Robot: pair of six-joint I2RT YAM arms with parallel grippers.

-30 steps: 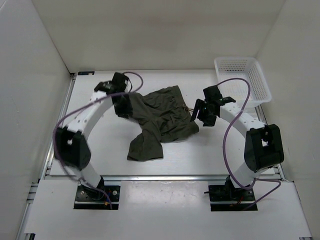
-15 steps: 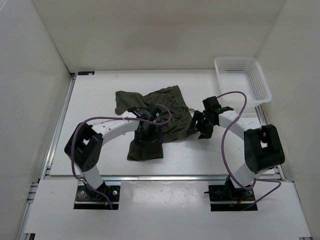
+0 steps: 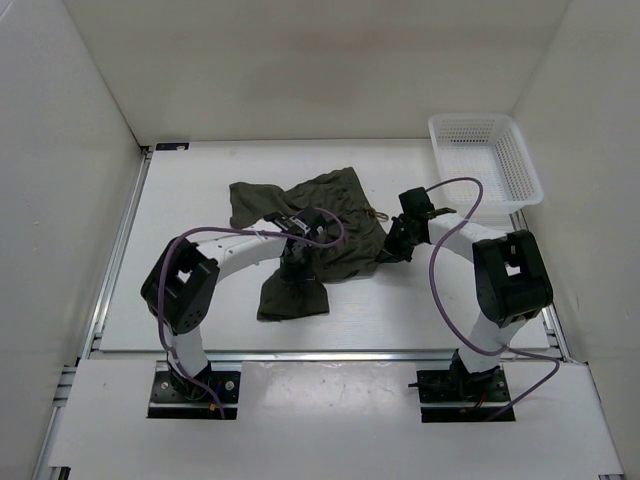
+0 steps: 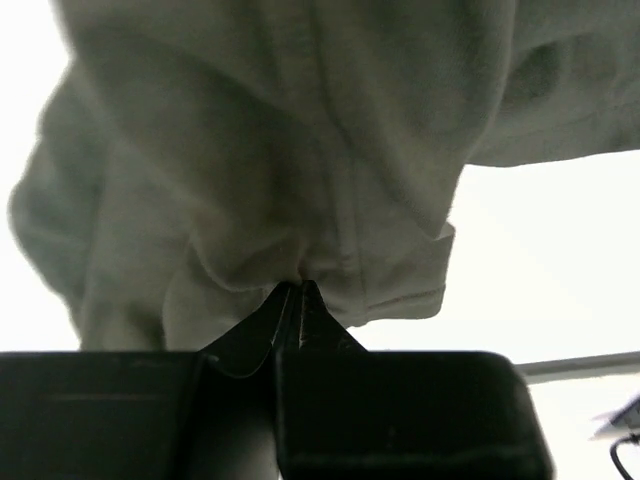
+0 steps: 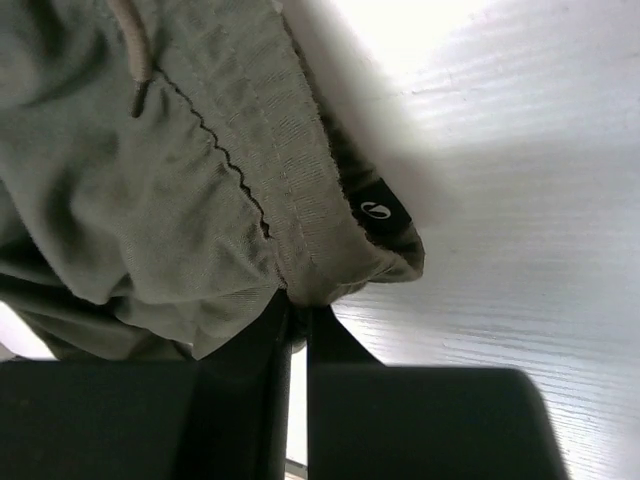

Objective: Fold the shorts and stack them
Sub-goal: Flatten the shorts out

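Observation:
The dark olive-green shorts (image 3: 320,225) lie crumpled in the middle of the white table, one leg reaching toward the front. My left gripper (image 3: 293,268) is down on that front leg, shut on a pinch of its fabric (image 4: 300,250). My right gripper (image 3: 390,250) is at the right edge of the shorts, shut on the waistband (image 5: 305,215) next to a small black label (image 5: 380,210). A drawstring end (image 5: 135,50) lies on the cloth above it.
A white mesh basket (image 3: 485,160) stands at the back right corner. White walls close in the table on three sides. Purple cables loop over both arms.
The left arm swung from the shorts' back left corner to the front leg, opened and shut on it. The right gripper moved in to the waistband and shut.

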